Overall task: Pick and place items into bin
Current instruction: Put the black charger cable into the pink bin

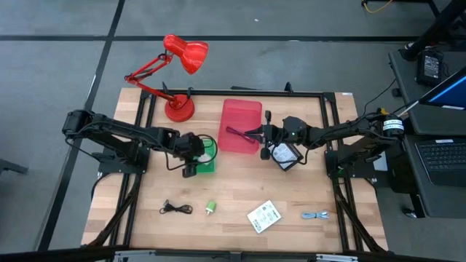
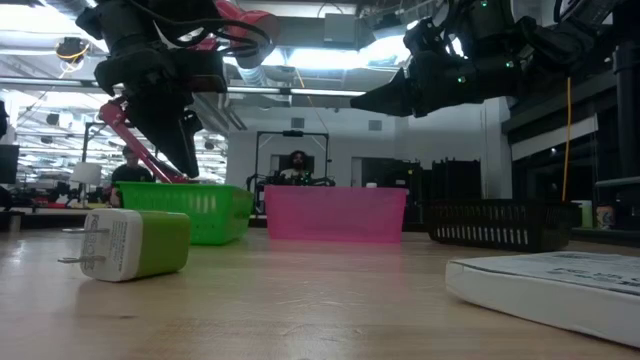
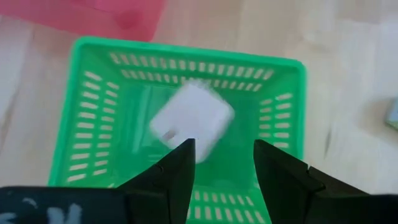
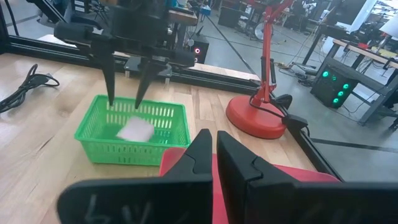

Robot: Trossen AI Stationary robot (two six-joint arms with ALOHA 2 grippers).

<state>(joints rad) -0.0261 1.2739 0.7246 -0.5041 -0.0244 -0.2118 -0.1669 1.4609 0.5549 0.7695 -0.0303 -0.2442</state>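
My left gripper [image 3: 224,162] is open above the near rim of a green basket [image 3: 186,68], fingers pointing down [image 4: 127,93]. A white block-shaped item [image 3: 191,118] is inside that basket, clear of the fingers. My right gripper [image 4: 214,146] is shut and held level above a pink bin [image 1: 240,116]. A thin maroon cable [image 1: 234,132] shows over the bin at its fingertips. On the near table lie a black cable [image 1: 175,208], a green-and-white plug piece [image 1: 210,207], a white packet [image 1: 263,216] and a blue-grey cable [image 1: 315,215]. My right gripper reaches level over the pink bin from the table's right. The maroon cable shows just past its fingertips from above, but not between the fingers in the wrist view. I cannot tell whether it touches the cable.
A red desk lamp [image 1: 178,80] stands at the far left edge, its base beside the pink bin. A black basket [image 1: 285,156] holding a white packet sits under my right arm. Bare wood lies between the baskets and the near items. A person sits in the room beyond [image 2: 297,165].
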